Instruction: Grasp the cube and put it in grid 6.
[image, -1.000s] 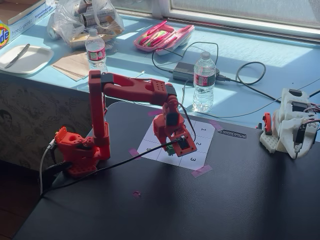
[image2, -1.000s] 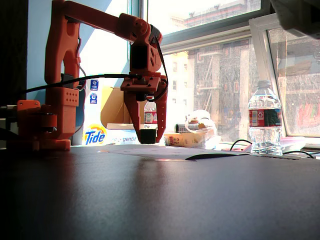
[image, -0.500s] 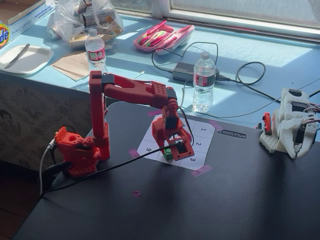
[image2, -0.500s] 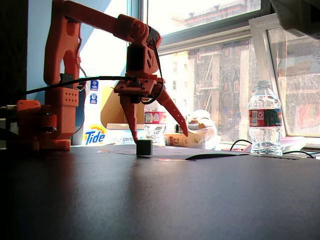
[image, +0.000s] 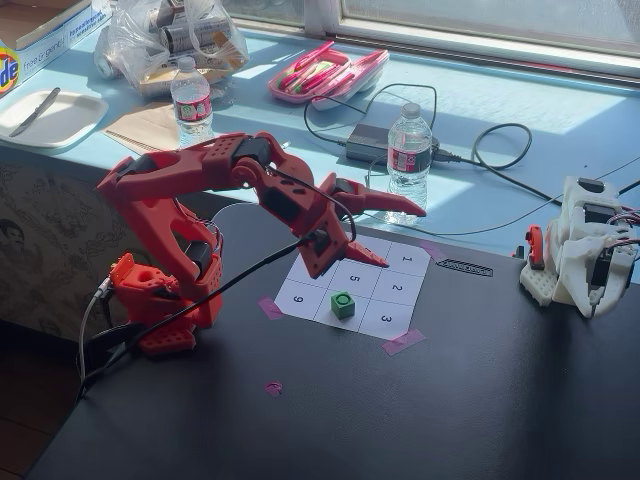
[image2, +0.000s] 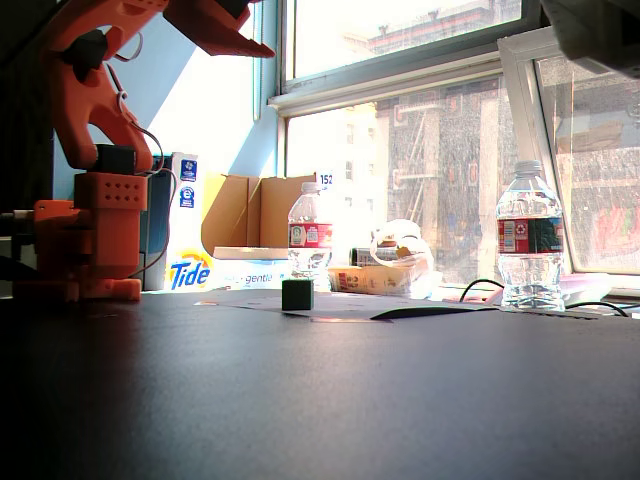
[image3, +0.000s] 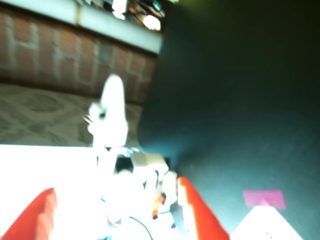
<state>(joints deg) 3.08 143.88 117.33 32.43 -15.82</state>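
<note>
Home/hobby desk by window, Tide box (image2: 190, 272), water bottles (image: 408, 160), paper plate (image: 55, 118), cables.

We see our red arm (image: 200, 215) folded in a fixed view: the base sits on the counter (image: 450, 400), the upper link leans back, and the forearm reaches out to the right. Our end effector (image: 400, 235) hangs raised, its two pointed fingers (image: 365, 257) spread wide apart with nothing between them. In the wrist view both red tips show, well separated.
</note>
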